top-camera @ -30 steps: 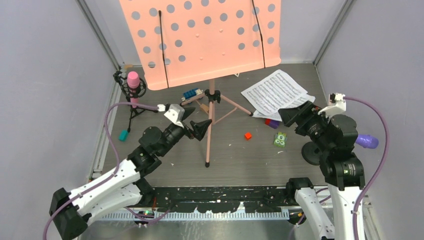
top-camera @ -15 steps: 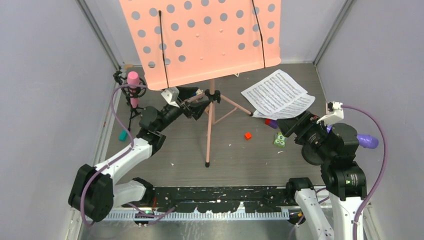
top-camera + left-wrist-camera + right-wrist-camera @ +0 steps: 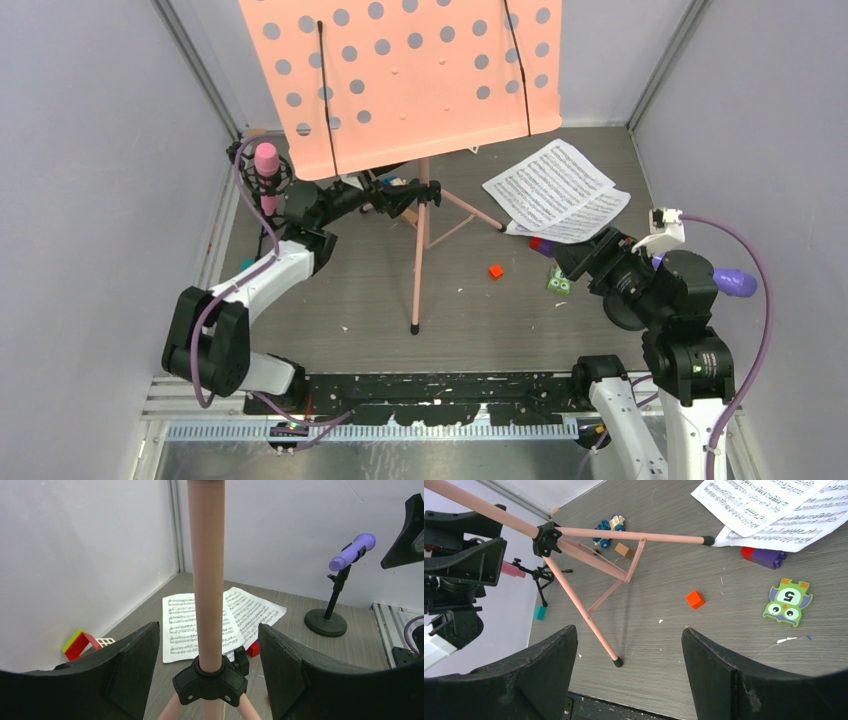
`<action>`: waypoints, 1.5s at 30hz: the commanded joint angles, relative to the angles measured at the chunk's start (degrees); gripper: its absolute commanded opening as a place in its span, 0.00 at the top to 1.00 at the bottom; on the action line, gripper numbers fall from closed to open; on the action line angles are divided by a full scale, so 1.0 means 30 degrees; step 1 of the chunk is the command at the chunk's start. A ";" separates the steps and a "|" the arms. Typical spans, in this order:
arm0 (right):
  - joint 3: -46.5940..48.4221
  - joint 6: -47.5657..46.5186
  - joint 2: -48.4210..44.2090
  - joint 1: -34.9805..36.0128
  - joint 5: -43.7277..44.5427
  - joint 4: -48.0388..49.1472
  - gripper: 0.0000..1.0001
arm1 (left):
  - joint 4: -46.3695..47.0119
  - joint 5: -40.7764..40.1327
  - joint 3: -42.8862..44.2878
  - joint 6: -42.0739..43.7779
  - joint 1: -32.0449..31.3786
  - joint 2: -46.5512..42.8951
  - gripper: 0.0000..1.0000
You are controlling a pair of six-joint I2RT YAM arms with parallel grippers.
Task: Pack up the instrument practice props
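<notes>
Left gripper (image 3: 207, 627) stands open around the pole (image 3: 206, 555), just above its hub (image 3: 210, 682); centre it before you squeeze shut.

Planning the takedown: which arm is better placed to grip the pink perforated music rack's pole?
Left: the left gripper, open, straddles the pink pole above its black tripod hub; the right gripper hovers apart.
</notes>
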 commanded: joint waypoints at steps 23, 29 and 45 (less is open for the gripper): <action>0.0146 -0.0469 -0.0401 -0.0066 -0.0316 -0.0239 0.19 | -0.5931 0.3445 0.4585 0.2314 0.0134 0.2790 0.51; 0.0144 -0.0436 -0.0401 -0.0066 -0.0352 -0.0233 0.19 | -0.6079 0.3503 0.4657 0.2465 0.0134 0.3095 0.54; 0.0085 -0.0515 -0.0489 -0.0066 -0.0210 -0.0454 0.18 | -0.9618 0.4188 0.5840 0.4089 0.0106 0.3417 1.00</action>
